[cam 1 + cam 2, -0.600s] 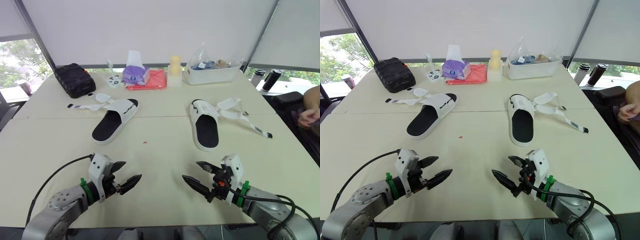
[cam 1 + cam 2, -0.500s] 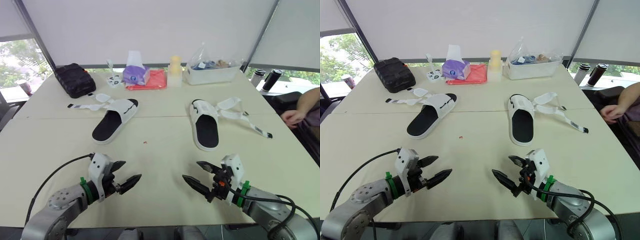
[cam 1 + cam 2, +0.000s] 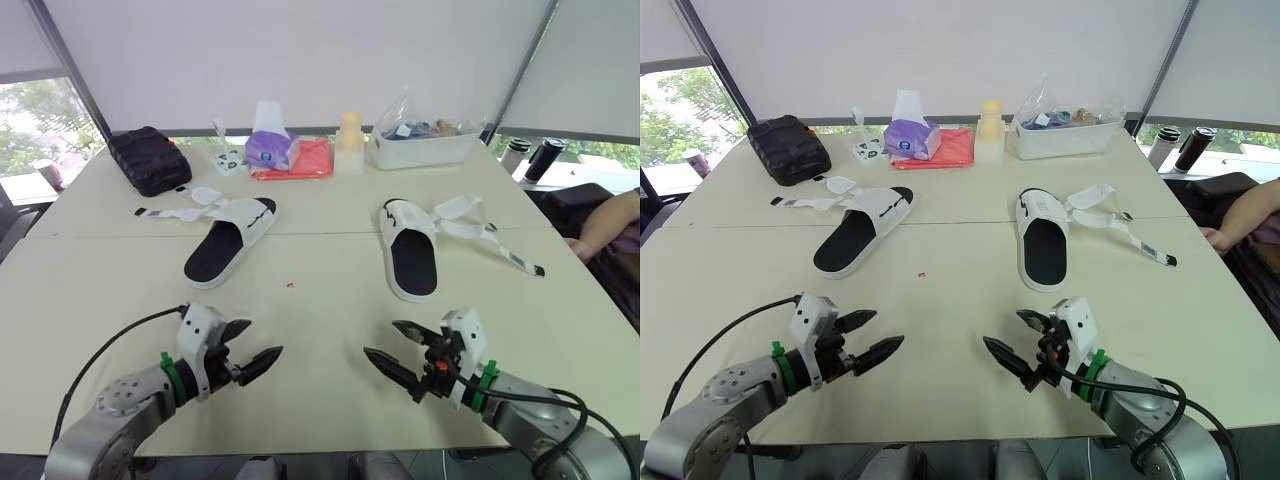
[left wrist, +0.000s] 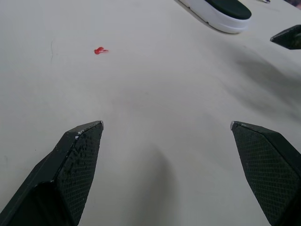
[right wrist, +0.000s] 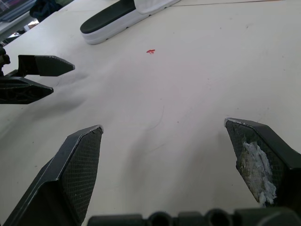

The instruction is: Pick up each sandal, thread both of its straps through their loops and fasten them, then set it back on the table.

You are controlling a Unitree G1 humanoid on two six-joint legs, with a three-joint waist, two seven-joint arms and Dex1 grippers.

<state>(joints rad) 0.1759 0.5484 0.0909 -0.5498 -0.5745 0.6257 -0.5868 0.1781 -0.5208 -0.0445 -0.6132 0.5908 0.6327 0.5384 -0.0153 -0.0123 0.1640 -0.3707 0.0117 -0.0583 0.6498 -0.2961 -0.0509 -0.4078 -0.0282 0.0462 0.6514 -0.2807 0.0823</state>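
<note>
Two white sandals with black footbeds lie on the cream table, straps undone and splayed outward. The left sandal sits mid-left, its loose straps trailing left. The right sandal sits mid-right, its straps trailing right. My left gripper hovers open near the front edge, well short of the left sandal. My right gripper is open too, near the front edge below the right sandal. Each wrist view shows bare table between the fingers; the right wrist view also shows the left sandal.
Along the back edge stand a black case, a tissue pack, a red cloth, a yellow-topped container and a white bin. Two dark cups and a person's arm are at the right. A small red speck lies mid-table.
The person's hand at the right edge has shifted; now an arm shows there. Both grippers and both sandals have stayed put.
</note>
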